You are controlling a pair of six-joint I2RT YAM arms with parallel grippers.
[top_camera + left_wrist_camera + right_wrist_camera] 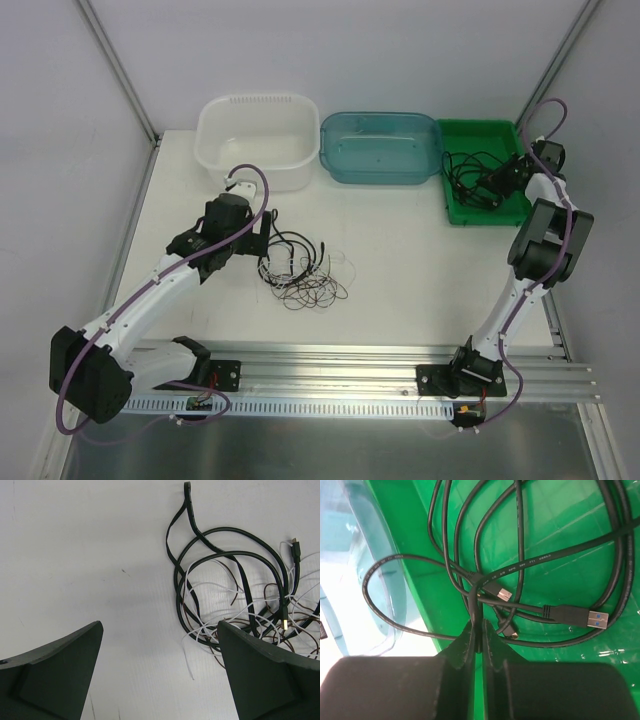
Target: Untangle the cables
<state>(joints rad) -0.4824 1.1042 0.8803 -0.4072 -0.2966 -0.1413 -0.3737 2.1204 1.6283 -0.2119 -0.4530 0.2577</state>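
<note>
Two hands, two states. The right hand [478, 630] is pressed fully closed, pinching a round black rubber-sheathed cable [474, 602] between its dark fingertips. It hangs low over a shallow green plastic tray [560, 525], which sits at the 1 o'clock corner of the white tabletop [400, 230] in the top view. From the pinch the cable runs toward 12 o'clock and joins black coils on the tray floor; whether these are all one cable cannot be told. One loop swings out at 9 o'clock, across the tray wall and over a translucent blue plastic bin [350, 555]. Among the coils a blue-tongued metal plug [596, 619] lies with its long axis along 9–3 o'clock, tip toward 3.

The step in hand is judged to be laying a separated cable in the tray. Done well, the hand would draw the stray loop inside the wall before parting its fingers. It would then lift straight up so that no coil follows.

The left hand [160, 630] is spread to its widest and holds nothing, hovering above bare tabletop. At its 3 o'clock in the top view, near the tabletop's centre, lies a tangle of cables [300, 272]:
- a flat black ribbon-like cord [227, 529]
- a thin white cord [188, 660]
- thin brown wires [236, 590]

The tangle is a knot of loops with no single long axis. In the left wrist view the flat cord's folded bend points to 12 o'clock and a gold-tipped plug [285, 623] points to 6.
</note>
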